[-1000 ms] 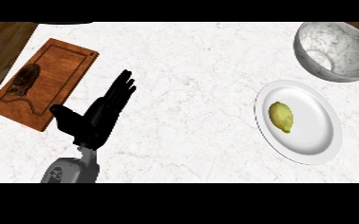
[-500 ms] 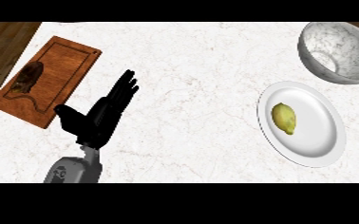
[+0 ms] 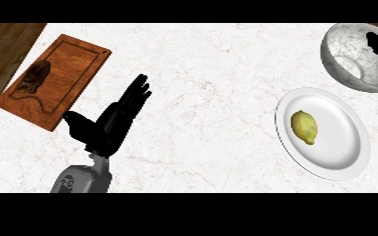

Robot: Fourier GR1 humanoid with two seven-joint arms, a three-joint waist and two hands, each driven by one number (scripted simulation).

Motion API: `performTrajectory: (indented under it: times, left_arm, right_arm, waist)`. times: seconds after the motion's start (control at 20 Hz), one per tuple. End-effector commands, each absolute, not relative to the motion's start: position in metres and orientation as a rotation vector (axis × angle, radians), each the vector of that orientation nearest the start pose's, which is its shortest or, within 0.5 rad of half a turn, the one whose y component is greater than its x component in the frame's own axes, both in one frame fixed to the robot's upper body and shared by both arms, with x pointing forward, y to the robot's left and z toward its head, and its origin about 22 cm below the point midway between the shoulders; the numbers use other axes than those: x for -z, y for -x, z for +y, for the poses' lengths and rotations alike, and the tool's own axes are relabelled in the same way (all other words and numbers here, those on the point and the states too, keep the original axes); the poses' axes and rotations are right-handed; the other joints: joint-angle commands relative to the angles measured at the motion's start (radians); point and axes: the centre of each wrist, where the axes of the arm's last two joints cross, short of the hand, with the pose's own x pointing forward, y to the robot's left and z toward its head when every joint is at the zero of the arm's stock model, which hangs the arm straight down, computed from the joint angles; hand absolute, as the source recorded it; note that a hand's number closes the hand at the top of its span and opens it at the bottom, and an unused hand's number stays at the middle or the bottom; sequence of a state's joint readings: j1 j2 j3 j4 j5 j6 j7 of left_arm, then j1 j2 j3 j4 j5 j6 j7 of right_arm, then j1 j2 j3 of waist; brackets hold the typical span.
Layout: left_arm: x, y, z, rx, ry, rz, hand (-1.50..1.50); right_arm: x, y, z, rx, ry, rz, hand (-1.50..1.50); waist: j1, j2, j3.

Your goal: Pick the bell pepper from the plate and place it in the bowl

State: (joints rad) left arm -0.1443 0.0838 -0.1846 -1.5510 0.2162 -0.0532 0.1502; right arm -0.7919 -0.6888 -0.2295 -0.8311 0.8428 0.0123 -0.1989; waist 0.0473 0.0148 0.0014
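A small yellow-green bell pepper, oval in outline, lies on a white plate at the right of the counter. A grey marbled bowl stands beyond the plate at the top right corner, partly cut off by the view's edge. A dark shape shows at the bowl's right side; it is part of my right hand. My left hand rests open at the lower left, fingers straight and pointing up and to the right, far from the plate and holding nothing. My right hand shows only in part.
A wooden cutting board lies at the far left with a dark brown item on it. A dark wooden strip borders the counter's top left corner. White marble counter stretches between my left hand and the plate.
Everything has drifted a little to the right in the view. My left hand keeps the same open pose, and the pepper still lies on the plate.
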Motion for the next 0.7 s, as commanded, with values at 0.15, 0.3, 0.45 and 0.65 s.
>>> performTrajectory:
  times: [0.15,0.3,0.45,0.65]
  left_arm:
    - [-0.031,-0.27,0.182,0.207,0.334,-1.498,0.0]
    - [-0.042,-0.273,0.171,0.196,0.335,-1.504,0.0]
    - [-0.034,-0.27,0.19,0.199,0.338,-1.495,0.0]
    - [-0.036,-0.272,0.181,0.211,0.328,-1.509,0.0]
  right_arm:
    - [-0.158,-0.403,-0.427,-0.945,1.276,-1.194,1.5]
    - [-0.148,-0.401,-0.438,-0.806,1.217,-1.154,-1.5]
    - [-0.147,-0.409,-0.429,-0.781,1.112,-1.215,-1.5]
    - [-0.14,-0.411,-0.425,-0.661,1.005,-1.365,-1.5]
  waist:
    - [0.042,0.017,0.001]
    - [0.045,0.02,0.004]
    - [0.04,0.015,0.003]
    - [0.047,0.021,0.005]
